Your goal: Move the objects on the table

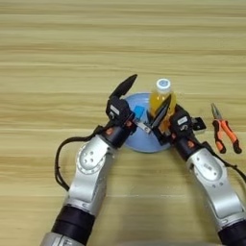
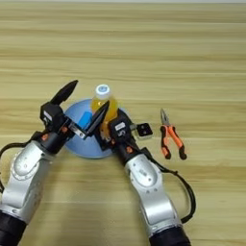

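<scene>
Looking down, I read it so:
Left gripper [image 1: 130,103]: centre of frame, over the plate [image 1: 144,144] — fingers spread wide, holding nothing.
Right gripper [image 1: 161,115]: just right of it, against the bottle [image 1: 162,98]; grip — holding it.
Bottle: upright in the right gripper, above the plate.
Blue block [image 1: 139,112]: on the plate, between the grippers.
Square piece [image 2: 143,129]: right of the plate, beside the right wrist.
Pliers [image 1: 225,129]: right of centre on the table [image 1: 57,48], untouched.
Progress: I judge block placed; bottle, square piece, pliers left.

bottle [image 1: 162,98] blocks plate's [image 1: 144,144] far side.
</scene>
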### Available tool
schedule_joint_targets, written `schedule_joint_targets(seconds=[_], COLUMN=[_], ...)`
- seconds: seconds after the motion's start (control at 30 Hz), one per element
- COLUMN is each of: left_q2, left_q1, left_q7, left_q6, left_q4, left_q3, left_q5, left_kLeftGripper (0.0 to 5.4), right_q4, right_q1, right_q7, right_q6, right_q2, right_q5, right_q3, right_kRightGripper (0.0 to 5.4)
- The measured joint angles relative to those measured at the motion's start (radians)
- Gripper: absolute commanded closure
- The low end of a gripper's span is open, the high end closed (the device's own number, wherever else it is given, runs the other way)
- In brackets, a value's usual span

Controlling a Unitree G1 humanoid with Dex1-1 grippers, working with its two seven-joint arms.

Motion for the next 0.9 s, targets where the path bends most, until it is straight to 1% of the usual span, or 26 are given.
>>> schedule_joint_targets(seconds=[0.13, 0.2, 0.3, 0.37, 0.5, 0.53, 0.57, 0.6, 0.67, 0.7, 0.77, 0.9], left_q2=[0.007, 0.012, 0.023, 0.034, 0.049, 0.056, 0.057, 0.072, 0.104, 0.114, 0.118, 0.106], left_q1=[0.000, 0.000, -0.005, -0.018, -0.045, -0.055, -0.083, -0.103, -0.138, -0.141, -0.149, -0.178], left_q7=[-0.012, -0.011, -0.002, 0.019, 0.066, 0.087, 0.148, 0.214, 0.337, 0.360, 0.378, 0.382], left_q6=[-0.002, -0.005, -0.012, -0.017, -0.034, -0.042, -0.062, -0.075, -0.094, -0.102, -0.135, -0.175], left_q4=[0.000, 0.000, 0.003, 0.017, 0.063, 0.091, 0.159, 0.222, 0.364, 0.401, 0.462, 0.503], left_q3=[0.020, 0.038, 0.083, 0.132, 0.207, 0.233, 0.264, 0.302, 0.380, 0.396, 0.406, 0.401], left_q5=[-0.029, -0.030, -0.035, -0.040, -0.047, -0.046, -0.025, -0.001, 0.034, 0.040, 0.052, 0.058], left_kLeftGripper=[0.00, 0.00, 0.00, 0.00, 0.00, 0.00, 0.00, 0.00, 0.00, 0.00, 0.00, 0.00], right_q4=[-0.002, -0.006, -0.007, -0.015, -0.033, -0.040, -0.039, -0.037, -0.031, -0.027, -0.010, 0.003], right_q1=[-0.011, -0.012, -0.012, -0.012, -0.012, -0.012, -0.011, -0.010, -0.001, 0.004, 0.017, 0.026], right_q7=[-0.019, -0.022, -0.034, -0.040, -0.055, -0.061, -0.066, -0.082, -0.123, -0.137, -0.165, -0.170], right_q6=[0.000, 0.000, 0.000, 0.000, 0.000, 0.000, -0.002, -0.002, -0.003, -0.004, -0.004, -0.006], right_q2=[0.007, 0.007, 0.005, -0.001, -0.015, -0.018, -0.023, -0.037, -0.077, -0.092, -0.117, -0.120], right_q5=[0.013, 0.013, 0.015, 0.019, 0.029, 0.035, 0.036, 0.040, 0.051, 0.057, 0.073, 0.087], right_q3=[-0.023, -0.030, -0.049, -0.070, -0.111, -0.128, -0.148, -0.181, -0.274, -0.304, -0.366, -0.394], right_kRightGripper=[1.94, 1.94, 1.94, 1.94, 1.94, 1.94, 1.94, 1.94, 1.94, 1.94, 1.94, 1.94])
